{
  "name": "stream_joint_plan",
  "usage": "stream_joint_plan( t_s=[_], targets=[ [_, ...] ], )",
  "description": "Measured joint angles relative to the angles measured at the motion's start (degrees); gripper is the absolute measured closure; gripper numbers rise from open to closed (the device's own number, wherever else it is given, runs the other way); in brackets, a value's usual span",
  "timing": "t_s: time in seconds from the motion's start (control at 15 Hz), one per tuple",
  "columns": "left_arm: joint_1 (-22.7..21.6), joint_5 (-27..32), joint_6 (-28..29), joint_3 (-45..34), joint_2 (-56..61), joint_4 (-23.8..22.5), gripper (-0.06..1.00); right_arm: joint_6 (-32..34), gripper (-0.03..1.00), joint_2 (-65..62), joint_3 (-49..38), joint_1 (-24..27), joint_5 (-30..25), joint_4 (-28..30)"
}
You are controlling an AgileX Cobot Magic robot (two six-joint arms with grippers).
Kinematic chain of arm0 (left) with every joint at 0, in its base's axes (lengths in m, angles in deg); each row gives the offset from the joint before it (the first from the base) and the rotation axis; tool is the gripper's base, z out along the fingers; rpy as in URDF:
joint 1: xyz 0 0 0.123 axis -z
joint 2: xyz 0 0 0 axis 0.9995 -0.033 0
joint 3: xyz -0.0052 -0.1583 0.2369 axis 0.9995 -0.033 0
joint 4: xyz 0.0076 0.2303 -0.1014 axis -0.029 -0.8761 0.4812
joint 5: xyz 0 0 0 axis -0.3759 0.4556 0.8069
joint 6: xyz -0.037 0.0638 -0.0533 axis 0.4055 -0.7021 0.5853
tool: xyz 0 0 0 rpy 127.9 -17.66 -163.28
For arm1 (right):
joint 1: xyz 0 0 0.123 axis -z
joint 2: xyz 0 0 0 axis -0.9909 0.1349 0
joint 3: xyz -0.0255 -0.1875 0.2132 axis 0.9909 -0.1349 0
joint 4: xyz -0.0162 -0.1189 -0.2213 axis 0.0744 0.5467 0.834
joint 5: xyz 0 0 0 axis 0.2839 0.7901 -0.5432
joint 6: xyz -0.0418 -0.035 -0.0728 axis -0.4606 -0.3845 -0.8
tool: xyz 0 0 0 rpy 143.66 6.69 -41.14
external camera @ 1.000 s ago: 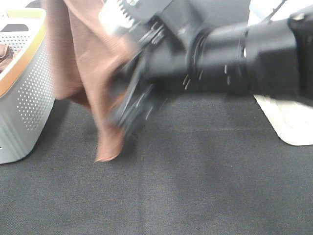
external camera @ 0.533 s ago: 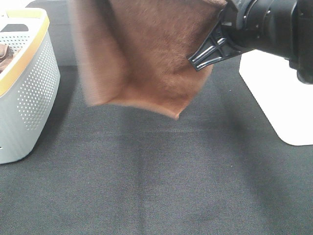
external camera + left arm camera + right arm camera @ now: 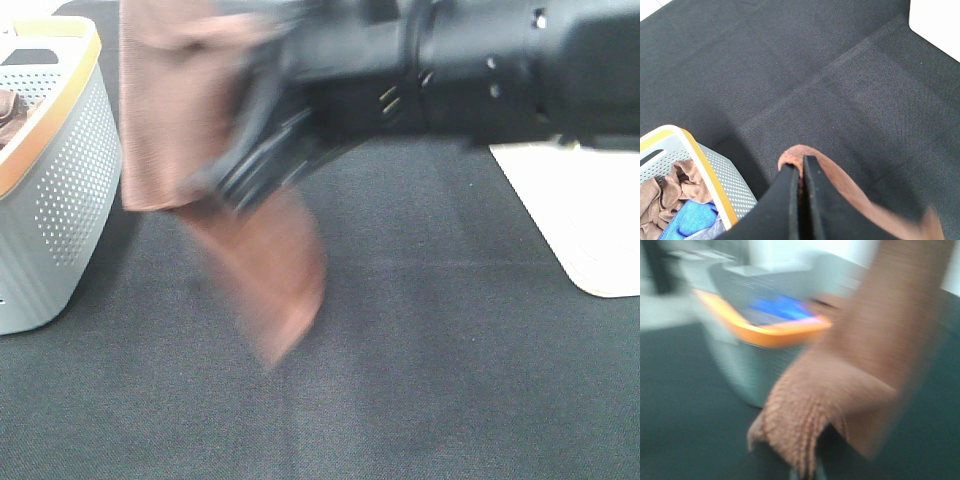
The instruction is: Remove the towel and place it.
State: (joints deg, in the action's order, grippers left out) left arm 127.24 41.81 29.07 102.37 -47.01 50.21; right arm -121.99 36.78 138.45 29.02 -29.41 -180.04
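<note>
Swung back toward the basket [image 3: 60,190], the right gripper [image 3: 240,175] pinches the towel [image 3: 280,270]. The left gripper [image 3: 800,169] clamps it too, holding it off the desk [image 3: 450,380].

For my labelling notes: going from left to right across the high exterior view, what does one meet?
The grey basket → the towel → the white slab at the right edge.

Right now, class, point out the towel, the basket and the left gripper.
towel [image 3: 170,110]: exterior high view, on its broad upper panel.
basket [image 3: 65,200]: exterior high view, on its perforated grey side wall.
left gripper [image 3: 801,165]: left wrist view, between the fingertips pinching the towel's edge.
</note>
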Motion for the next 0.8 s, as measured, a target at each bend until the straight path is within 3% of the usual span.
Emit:
stream_joint_plan(
  t_s=[0.07,0.13,0.2,0.27,0.4,0.47,0.53,0.67,0.8],
  targets=[
    [0.00,0.00,0.00,0.00,0.00,0.00,0.94,2.86,0.97,0.00,0.00,0.00,-8.77,0.80],
    [0.00,0.00,0.00,0.00,0.00,0.00,0.94,7.79,0.97,0.00,0.00,0.00,-11.97,4.41],
    [0.00,0.00,0.00,0.00,0.00,0.00,0.94,15.18,0.97,0.00,0.00,0.00,-14.09,11.57],
    [0.00,0.00,0.00,0.00,0.00,0.00,0.94,15.18,0.97,0.00,0.00,0.00,-14.09,11.57],
    [0.00,0.00,0.00,0.00,0.00,0.00,0.94,33.00,0.97,0.00,0.00,0.00,-15.81,30.83],
    [0.00,0.00,0.00,0.00,0.00,0.00,0.94,48.93,0.97,0.00,0.00,0.00,-15.99,45.72],
    [0.00,0.06,0.00,0.00,0.00,0.11,0.94,57.75,0.97,0.00,0.00,0.00,-16.10,54.83],
    [0.00,0.06,0.00,0.00,0.00,0.23,0.94,71.51,0.97,0.00,0.00,0.00,-16.56,66.86],
    [0.00,0.11,0.00,0.00,0.00,0.46,0.94,80.04,0.97,0.00,0.00,0.00,-17.19,74.60]
  ],
)
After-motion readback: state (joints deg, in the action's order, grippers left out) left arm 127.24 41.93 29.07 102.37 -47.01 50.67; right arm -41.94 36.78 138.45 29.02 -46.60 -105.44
